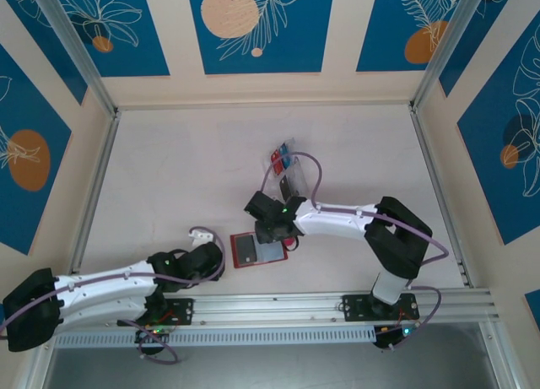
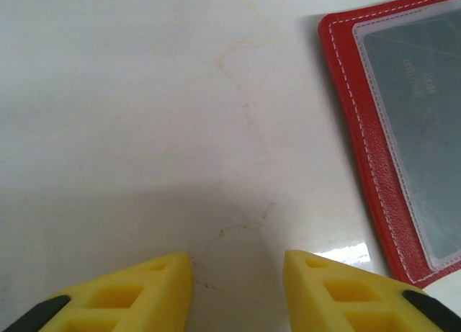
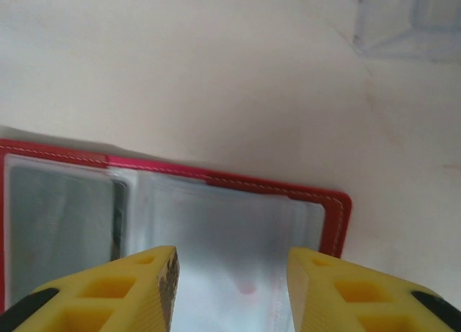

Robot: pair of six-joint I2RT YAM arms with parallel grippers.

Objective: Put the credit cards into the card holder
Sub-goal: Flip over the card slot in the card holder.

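one in, more waiting
dark card [image 1: 245,251] inside card holder [image 1: 268,252]; credit cards [image 1: 281,160] wait in tray [image 3: 407,26]; left gripper [image 2: 238,274] and right gripper [image 3: 232,281] jaws apart, empty.

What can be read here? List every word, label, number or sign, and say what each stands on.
No text is legible.
Open red stitched card holder: faint marks behind its clear pocket, too blurred to read.
Small red card and small blue card farther up the table: too small to read.
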